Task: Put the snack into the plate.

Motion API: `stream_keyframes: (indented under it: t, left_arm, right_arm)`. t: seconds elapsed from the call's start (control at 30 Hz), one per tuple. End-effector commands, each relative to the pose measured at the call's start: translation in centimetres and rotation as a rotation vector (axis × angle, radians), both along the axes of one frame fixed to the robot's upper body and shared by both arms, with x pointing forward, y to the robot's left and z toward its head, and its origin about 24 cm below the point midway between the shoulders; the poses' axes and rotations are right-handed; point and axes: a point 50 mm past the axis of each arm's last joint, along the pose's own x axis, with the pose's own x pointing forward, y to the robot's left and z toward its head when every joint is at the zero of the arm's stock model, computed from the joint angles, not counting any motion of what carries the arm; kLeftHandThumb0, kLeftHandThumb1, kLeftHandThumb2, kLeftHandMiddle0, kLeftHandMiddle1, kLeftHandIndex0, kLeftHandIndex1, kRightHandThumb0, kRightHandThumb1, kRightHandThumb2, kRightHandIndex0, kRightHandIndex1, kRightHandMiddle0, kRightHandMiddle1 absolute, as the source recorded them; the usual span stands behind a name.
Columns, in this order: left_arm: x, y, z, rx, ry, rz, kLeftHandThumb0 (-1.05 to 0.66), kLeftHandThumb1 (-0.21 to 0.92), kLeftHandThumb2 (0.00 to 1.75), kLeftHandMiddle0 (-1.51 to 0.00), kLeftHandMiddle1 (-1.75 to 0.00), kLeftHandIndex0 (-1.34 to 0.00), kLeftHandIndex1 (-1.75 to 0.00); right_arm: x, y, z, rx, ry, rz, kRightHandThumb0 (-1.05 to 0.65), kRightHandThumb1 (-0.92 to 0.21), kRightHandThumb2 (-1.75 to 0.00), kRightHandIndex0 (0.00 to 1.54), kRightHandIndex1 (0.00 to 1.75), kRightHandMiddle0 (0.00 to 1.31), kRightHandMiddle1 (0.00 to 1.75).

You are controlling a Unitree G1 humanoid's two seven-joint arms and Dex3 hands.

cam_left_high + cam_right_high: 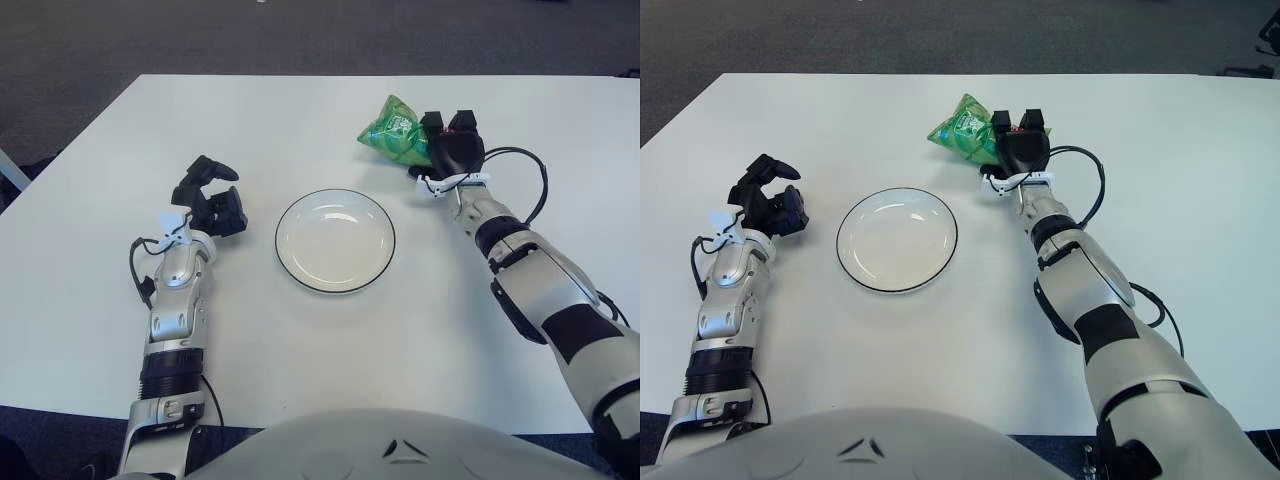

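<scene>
A green snack bag (pixel 392 130) lies on the white table, behind and to the right of the white plate (pixel 335 240) with a dark rim. My right hand (pixel 450 148) is at the bag's right side, its black fingers against the bag; I cannot tell if they grip it. The bag also shows in the right eye view (pixel 962 131), with the right hand (pixel 1020 145) beside it. The plate holds nothing. My left hand (pixel 208 195) shows left of the plate, fingers relaxed and holding nothing.
The white table (pixel 300 110) spreads around the plate. A black cable (pixel 535 185) loops from my right wrist. Dark carpet lies beyond the table's far edge.
</scene>
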Motion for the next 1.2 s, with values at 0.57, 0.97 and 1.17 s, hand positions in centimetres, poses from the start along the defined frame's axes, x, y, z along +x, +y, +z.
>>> stream_keyframes:
  t: [0.57, 0.97, 1.17]
  left_arm:
    - [-1.5, 0.1, -4.6, -0.067, 0.143, -0.001, -0.50, 0.28, 1.36, -1.36, -1.75, -0.64, -1.75]
    - [-1.4, 0.1, -4.6, -0.077, 0.149, 0.005, -0.50, 0.28, 1.36, -1.36, -1.75, -0.64, -1.75]
    - [-1.4, 0.2, -4.7, -0.092, 0.145, 0.000, -0.50, 0.28, 1.36, -1.35, -1.75, -0.64, -1.75]
  right_arm:
    - [-2.3, -1.8, 0.3, 0.153, -0.019, 0.065, -0.01, -0.60, -0.95, 0.30, 1.64, 0.37, 1.75]
    - [-3.6, -2.1, 1.2, 0.200, -0.011, 0.078, -0.01, -0.51, -1.04, 0.42, 1.60, 0.39, 1.75]
    - [-4.0, -2.4, 1.7, 0.205, -0.016, 0.064, 0.00, -0.25, -1.34, 0.65, 1.58, 0.52, 1.75]
